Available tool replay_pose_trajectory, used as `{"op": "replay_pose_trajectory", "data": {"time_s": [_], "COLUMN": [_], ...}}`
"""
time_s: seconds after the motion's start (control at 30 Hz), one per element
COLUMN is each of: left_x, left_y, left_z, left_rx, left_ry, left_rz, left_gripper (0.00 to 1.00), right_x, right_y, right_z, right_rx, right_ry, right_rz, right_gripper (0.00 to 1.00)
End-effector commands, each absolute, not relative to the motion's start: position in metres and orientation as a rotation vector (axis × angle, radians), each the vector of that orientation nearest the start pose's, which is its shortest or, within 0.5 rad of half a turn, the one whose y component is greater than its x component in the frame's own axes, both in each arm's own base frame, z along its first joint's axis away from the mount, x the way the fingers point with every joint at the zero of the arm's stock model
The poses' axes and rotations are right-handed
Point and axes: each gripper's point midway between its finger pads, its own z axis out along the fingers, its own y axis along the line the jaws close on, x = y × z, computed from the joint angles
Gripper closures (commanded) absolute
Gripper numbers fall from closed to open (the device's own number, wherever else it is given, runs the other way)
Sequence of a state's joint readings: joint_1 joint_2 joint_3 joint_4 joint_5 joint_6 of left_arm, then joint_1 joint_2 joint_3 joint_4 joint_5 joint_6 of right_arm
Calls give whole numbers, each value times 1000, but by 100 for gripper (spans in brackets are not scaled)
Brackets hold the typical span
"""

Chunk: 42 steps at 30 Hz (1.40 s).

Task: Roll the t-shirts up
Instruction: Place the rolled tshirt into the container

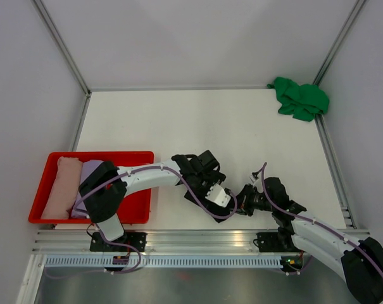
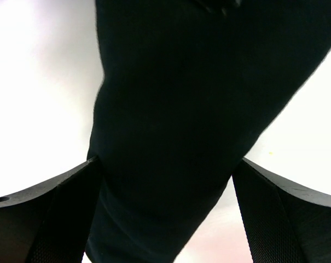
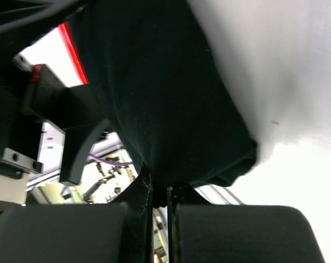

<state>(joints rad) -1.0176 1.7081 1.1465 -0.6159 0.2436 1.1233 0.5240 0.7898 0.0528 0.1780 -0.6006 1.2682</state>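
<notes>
Both are holding the black shirt [image 2: 170, 109]: left gripper [image 2: 165, 183], wide, clasping its bulk; right gripper [image 3: 157, 192] pinching an end tight, likely stopping the roll loosening.

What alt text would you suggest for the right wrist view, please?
The right gripper pinches a fold of the black shirt between closed fingers, and the cloth fills the middle of the view. A red tray edge shows at upper left, with white table at right.
</notes>
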Motion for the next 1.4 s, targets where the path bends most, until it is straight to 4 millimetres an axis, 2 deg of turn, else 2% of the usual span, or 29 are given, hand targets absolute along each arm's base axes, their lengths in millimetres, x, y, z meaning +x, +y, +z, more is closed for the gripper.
{"op": "replay_pose_trajectory", "data": {"time_s": [0.0, 0.13, 0.23, 0.4, 0.5, 0.67, 0.77, 0.97, 1.07, 1.1, 1.13, 1.2, 1.23, 1.27, 1.33, 1.37], "left_x": [181, 187, 187, 178, 174, 179, 180, 177, 177, 177, 177, 177, 176, 175, 173, 174], "left_y": [-326, -338, -339, -322, -322, -334, -329, -309, -307, -306, -306, -304, -303, -302, -300, -299], "left_z": [43, 42, 30, 7, 5, 6, -1, -23, -25, -26, -24, -21, -19, -17, -12, -10], "left_rx": [-3187, -3211, -3200, -3130, -3113, -3076, -3061, -3025, -2996, -2987, -2979, -2946, -2930, -2898, -2867, -2825], "left_ry": [-1435, -1402, -1358, -1333, -1356, -1466, -1470, -1405, -1440, -1453, -1477, -1538, -1561, -1614, -1669, -1747], "left_rz": [447, 444, 421, 407, 443, 464, 438, 365, 347, 348, 345, 348, 356, 366, 372, 368], "left_gripper": [0, 0, 0, 0, 0, 11, 15, 12, 33, 44, 46, 50, 52, 53, 57, 59], "right_x": [112, 109, 109, 110, 113, 108, 107, 112, 113, 114, 110, 120, 117, 126, 122, 128], "right_y": [215, 213, 210, 205, 204, 201, 200, 201, 197, 195, 187, 185, 179, 176, 168, 164], "right_z": [51, 42, 36, 34, 34, 26, 24, 29, 30, 31, 27, 42, 42, 48, 48, 51], "right_rx": [443, 400, 377, 319, 327, 314, 302, 274, 256, 241, 258, 211, 222, 226, 243, 249], "right_ry": [2550, 2592, 2620, 2645, 2626, 2661, 2667, 2650, 2678, 2684, 2728, 2689, 2717, 2691, 2722, 2711], "right_rz": [1478, 1434, 1375, 1304, 1293, 1271, 1259, 1248, 1188, 1161, 1087, 1038, 991, 943, 883, 833], "right_gripper": [100, 100, 100, 99, 98, 98, 97, 92, 63, 38, 31, 29, 28, 27, 27, 27]}}
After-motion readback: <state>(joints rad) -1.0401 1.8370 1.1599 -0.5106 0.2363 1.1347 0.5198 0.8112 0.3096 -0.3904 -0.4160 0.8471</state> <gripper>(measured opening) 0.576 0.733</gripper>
